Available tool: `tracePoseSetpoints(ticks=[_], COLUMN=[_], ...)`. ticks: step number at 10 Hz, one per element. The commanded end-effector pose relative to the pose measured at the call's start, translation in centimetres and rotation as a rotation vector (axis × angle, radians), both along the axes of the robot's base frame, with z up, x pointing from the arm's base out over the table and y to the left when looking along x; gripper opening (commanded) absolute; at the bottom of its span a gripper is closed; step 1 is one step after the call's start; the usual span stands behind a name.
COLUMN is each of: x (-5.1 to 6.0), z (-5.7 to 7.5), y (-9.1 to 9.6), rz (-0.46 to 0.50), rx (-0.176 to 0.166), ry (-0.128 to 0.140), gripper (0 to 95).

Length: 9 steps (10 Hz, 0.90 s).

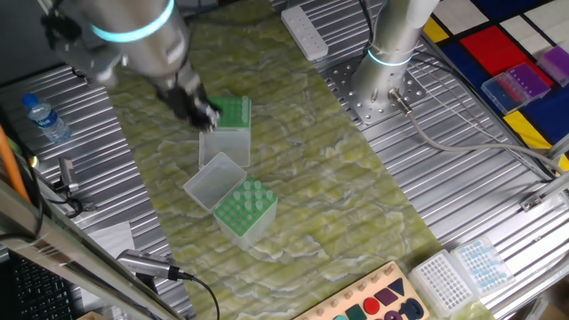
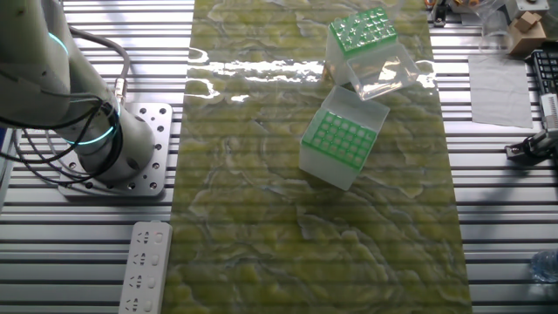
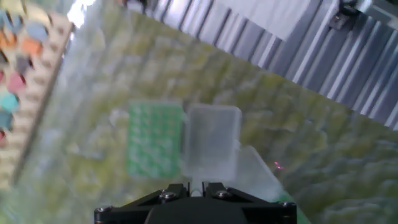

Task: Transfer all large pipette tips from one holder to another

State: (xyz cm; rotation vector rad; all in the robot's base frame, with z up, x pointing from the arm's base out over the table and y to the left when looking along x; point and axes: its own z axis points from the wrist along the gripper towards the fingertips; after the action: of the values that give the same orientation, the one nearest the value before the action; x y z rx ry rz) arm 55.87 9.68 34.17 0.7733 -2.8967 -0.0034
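Two holders with green racks stand on the green mat. The far holder (image 1: pixel 233 116) (image 2: pixel 340 144) is under my gripper (image 1: pixel 209 114). The near holder (image 1: pixel 242 206) (image 2: pixel 362 35) (image 3: pixel 155 146) has its clear lid (image 1: pixel 213 176) (image 2: pixel 384 78) (image 3: pixel 211 140) swung open, and pale large pipette tips (image 2: pixel 364 31) show in its rack. In the hand view my gripper (image 3: pixel 198 186) is at the bottom edge, its fingers nearly together on a pale tip (image 3: pixel 198 184). The gripper is out of the other fixed view.
A water bottle (image 1: pixel 44 116) stands left of the mat. A white power strip (image 1: pixel 304 34) (image 2: pixel 144 266) lies by the arm's base (image 1: pixel 391 53). More tip boxes (image 1: pixel 462 271), purple boxes (image 1: pixel 524 80) and a shape board (image 1: pixel 373 302) (image 3: pixel 25 74) sit at the edges.
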Motion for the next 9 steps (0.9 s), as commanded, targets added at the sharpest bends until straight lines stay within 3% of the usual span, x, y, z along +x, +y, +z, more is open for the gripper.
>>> tracePoseSetpoints(ticks=[1,3,9], x=[-1.8,-3.8,-7.9], z=[-1.1,-2.1,-5.1], y=[-5.1,-7.2,-9.0], rz=[0.080,0.123,0.215], rx=[-0.005,-0.019,-0.055], ry=[0.015,0.019,0.027], gripper=[0.0,0.0,0.0])
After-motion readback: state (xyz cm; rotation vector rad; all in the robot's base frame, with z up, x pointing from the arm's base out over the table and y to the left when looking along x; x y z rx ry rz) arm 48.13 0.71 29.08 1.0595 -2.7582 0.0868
